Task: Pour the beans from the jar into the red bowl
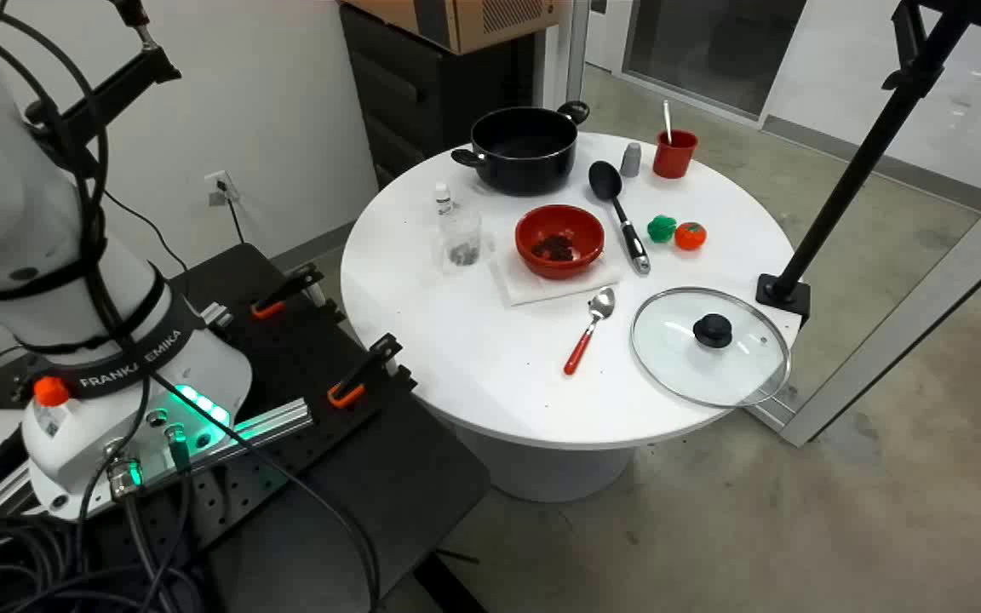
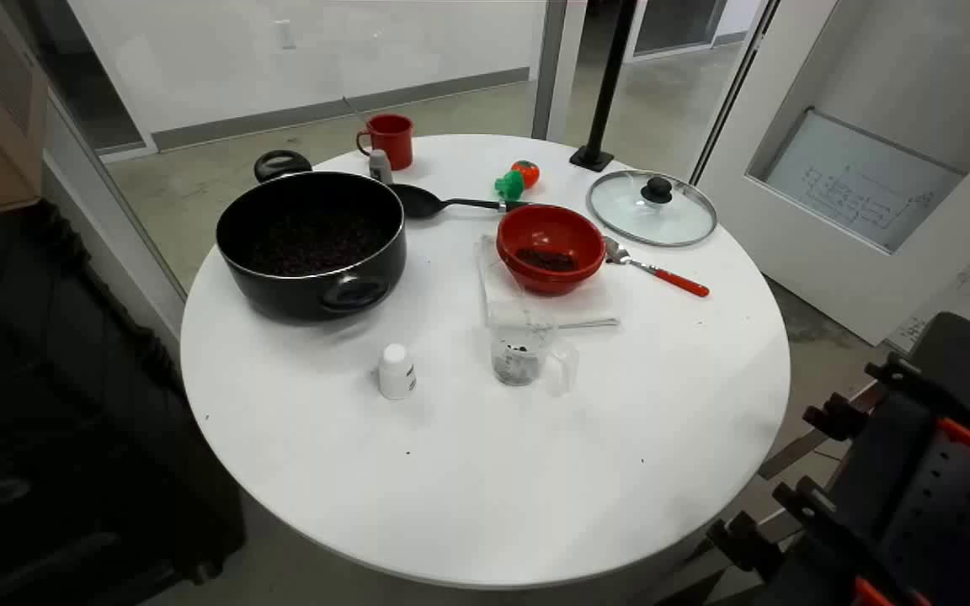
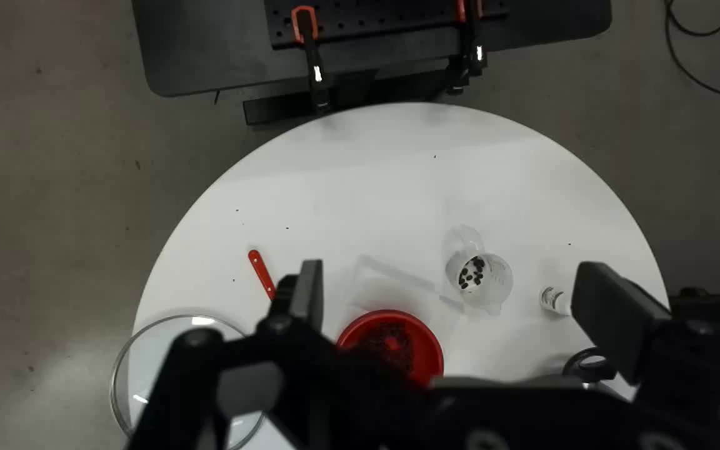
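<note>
The jar is a small clear cup with a handle, standing upright on the white table in both exterior views [image 1: 461, 234] [image 2: 522, 353]. It also shows in the wrist view [image 3: 496, 284], with some dark beans [image 3: 471, 273] at its bottom. The red bowl [image 1: 560, 223] stands beside it on a pale cloth, with dark beans inside; it also shows in an exterior view [image 2: 549, 282] and in the wrist view [image 3: 432, 347], where my gripper partly covers it. My gripper [image 3: 451, 272] is wide open and empty, high above the table. It is out of the exterior views.
A black pot [image 2: 317, 286] with dark contents, a white bottle [image 2: 397, 372], a black ladle [image 1: 622, 217], a red-handled spoon [image 1: 590, 330], a glass lid [image 1: 686, 366], a red cup [image 1: 675, 155], a grey shaker [image 1: 631, 160], a toy tomato [image 1: 690, 236] and a black pole [image 1: 840, 179] stand around.
</note>
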Robot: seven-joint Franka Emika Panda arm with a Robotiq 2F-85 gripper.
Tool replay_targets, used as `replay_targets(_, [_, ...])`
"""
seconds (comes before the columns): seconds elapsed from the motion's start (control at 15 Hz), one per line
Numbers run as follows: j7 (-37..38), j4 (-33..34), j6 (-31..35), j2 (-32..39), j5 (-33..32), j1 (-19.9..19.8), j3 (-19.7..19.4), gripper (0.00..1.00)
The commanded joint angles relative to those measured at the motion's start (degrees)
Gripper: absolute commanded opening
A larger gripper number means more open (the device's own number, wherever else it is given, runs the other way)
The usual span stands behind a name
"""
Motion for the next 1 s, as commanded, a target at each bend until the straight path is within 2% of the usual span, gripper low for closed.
replay_targets(0.0, [-0.1,0.1,-0.1,0.1,0.1,-0.4,0.3,1.00])
replay_targets(0.93, [-0.3,-0.8,1.3,-0.4,0.2,-0.4,0.3,1.00])
